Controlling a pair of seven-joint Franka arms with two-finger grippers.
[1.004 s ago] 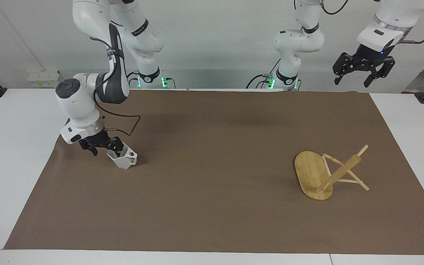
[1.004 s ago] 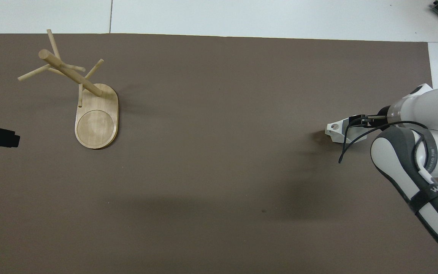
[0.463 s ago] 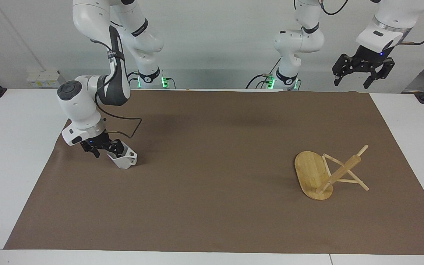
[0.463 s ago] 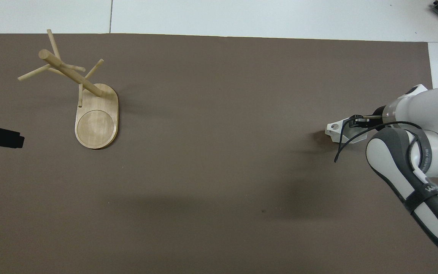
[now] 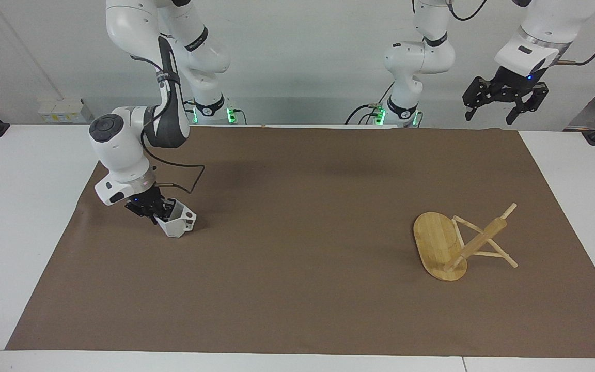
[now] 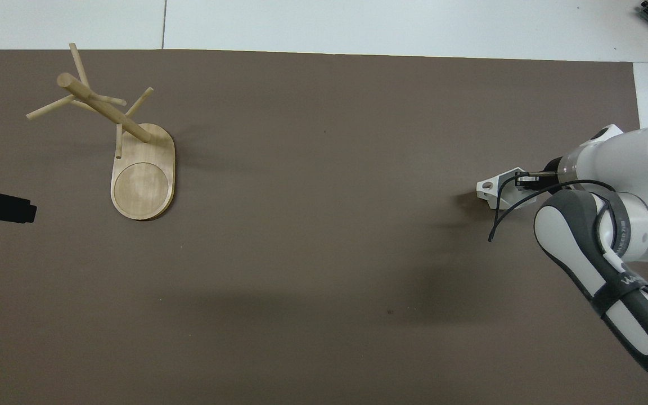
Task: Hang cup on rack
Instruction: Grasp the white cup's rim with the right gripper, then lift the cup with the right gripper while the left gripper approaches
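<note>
The right gripper is clamped shut on the rim wall of the cup, low at the right arm's end of the brown mat. The cup is small, white and faceted, tilted onto its side, its blocky handle with a round hole pointing toward the rack. A second ago those fingers stood wide around the rim; now they have closed on it, and the cup has shifted slightly toward the rack. The rack is well apart from the cup, at the left arm's end of the mat: light bamboo, oval base, thick post, thin pegs. It has not moved. The left gripper waits raised with fingers spread, empty, above the mat's edge, having drifted slightly.
</note>
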